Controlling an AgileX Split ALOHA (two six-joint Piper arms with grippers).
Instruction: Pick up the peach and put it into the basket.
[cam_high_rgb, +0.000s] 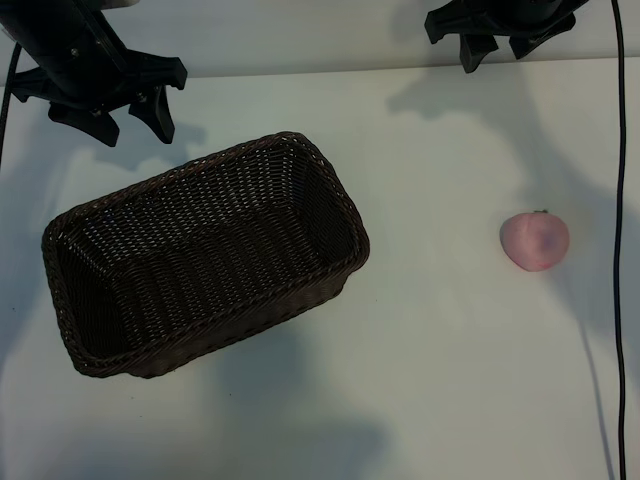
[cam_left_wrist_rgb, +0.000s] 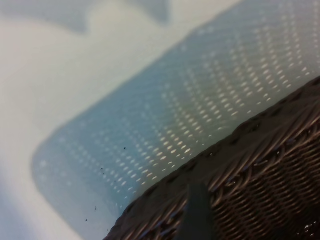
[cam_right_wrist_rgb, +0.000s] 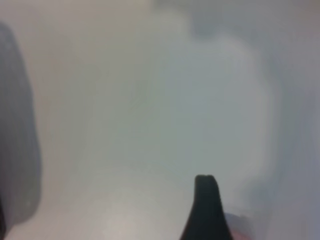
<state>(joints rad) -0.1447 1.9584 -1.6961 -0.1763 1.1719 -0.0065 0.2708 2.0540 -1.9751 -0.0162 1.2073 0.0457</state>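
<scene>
1. Location of the work item. The peach (cam_high_rgb: 534, 241) rests on the white bench (cam_high_rgb: 440, 380) at about 3 o'clock in the exterior view, well apart from the basket (cam_high_rgb: 90, 355), which lies at about 9 o'clock, tilted on the diagonal and holding nothing.

2. Gripper status. The left gripper (cam_high_rgb: 128, 118) hangs at about 11 o'clock, just beyond the basket's far rim, jaws spread wide and holding nothing. The right gripper (cam_high_rgb: 497, 47) hangs at about 1 o'clock, beyond the peach and apart from it, jaws likewise spread and holding nothing.

3. Handling estimate. The peach is small, rounded and probably light. Its matte pink skin should not be slippery, but the curved form could roll away from a one-sided touch. Whether it is firm or yielding cannot be determined, so moderate closing force is advised.

4. Recommended hold. Close across the widest part of the body, one jaw on each flank, clear of the small dark stem at the far edge. The right gripper is the nearer unit.

5. View comparison.
   - Exterior view: the only one showing peach, basket and both grippers together.
   - Left wrist view: shows the braided rim (cam_left_wrist_rgb: 235, 150) at close range, with the basket's shadow on the bench; no peach.
   - Right wrist view: shows mostly blurred bench and one dark fingertip (cam_right_wrist_rgb: 206, 210); a faint pink patch beside it may be the peach.
</scene>
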